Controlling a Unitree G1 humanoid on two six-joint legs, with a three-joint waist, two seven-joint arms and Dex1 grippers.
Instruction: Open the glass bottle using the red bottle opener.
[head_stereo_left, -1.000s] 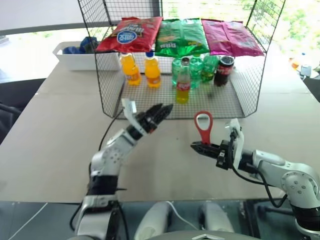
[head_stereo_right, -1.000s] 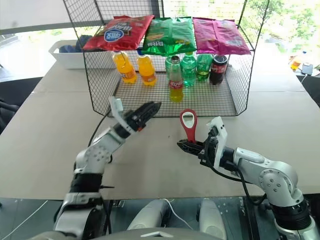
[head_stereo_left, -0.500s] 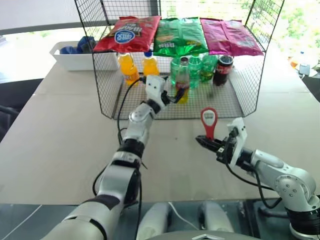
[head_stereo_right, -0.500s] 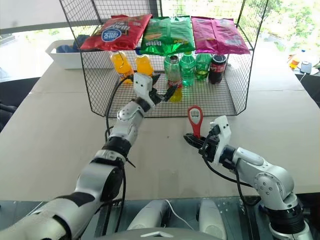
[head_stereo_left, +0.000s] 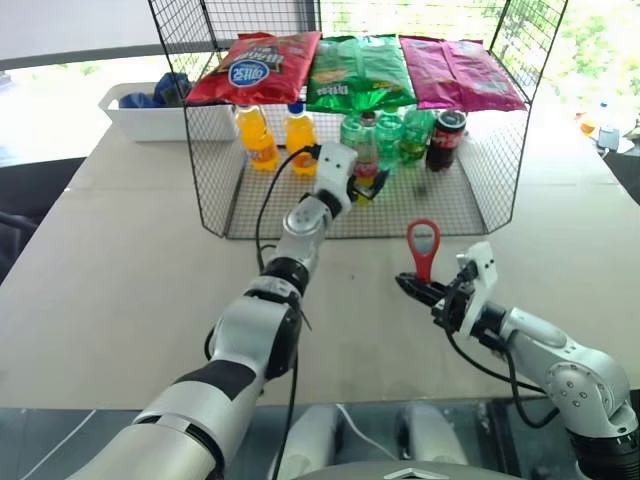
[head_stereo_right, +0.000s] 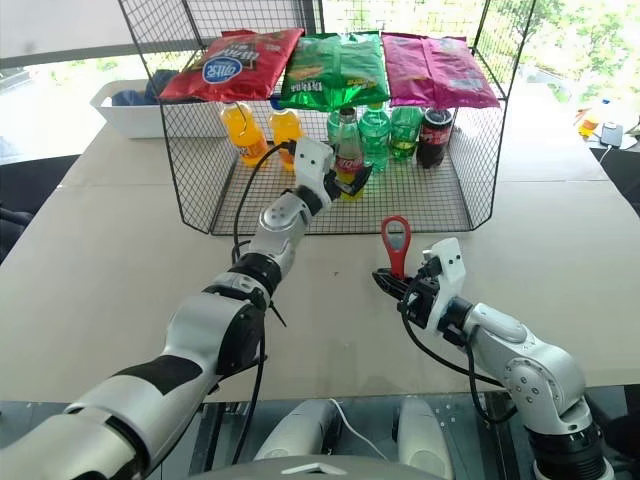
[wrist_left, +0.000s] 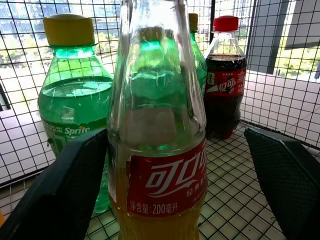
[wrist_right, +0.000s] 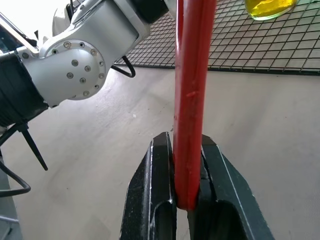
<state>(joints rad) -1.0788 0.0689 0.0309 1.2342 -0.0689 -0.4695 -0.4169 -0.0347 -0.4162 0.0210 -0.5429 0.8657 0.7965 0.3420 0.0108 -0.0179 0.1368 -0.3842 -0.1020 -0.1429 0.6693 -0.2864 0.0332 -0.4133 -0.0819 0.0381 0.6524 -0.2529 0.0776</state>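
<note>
The glass bottle (wrist_left: 160, 150), clear with yellow-orange drink and a red label band, stands upright on the mesh floor of the wire cage (head_stereo_left: 215, 190). My left gripper (head_stereo_left: 364, 186) reaches into the cage and is open, one black finger (wrist_left: 60, 200) on each side of the bottle's body. The bottle's top is out of the left wrist view. My right gripper (head_stereo_left: 414, 288) hovers over the table in front of the cage, shut on the handle of the red bottle opener (head_stereo_left: 423, 243), which stands upright with its loop head on top (wrist_right: 192, 75).
Behind the glass bottle stand a green Sprite bottle (wrist_left: 75, 95) and a dark cola bottle (wrist_left: 226, 90). Orange bottles (head_stereo_left: 258, 138) are at the cage's left. Snack bags (head_stereo_left: 360, 70) lie on its upper shelf. A white bin (head_stereo_left: 150, 120) sits at the back left.
My left arm has stretched forward into the cage and rolled its wrist, bringing its open fingers around the glass bottle. The right gripper has kept the opener in about the same place.
</note>
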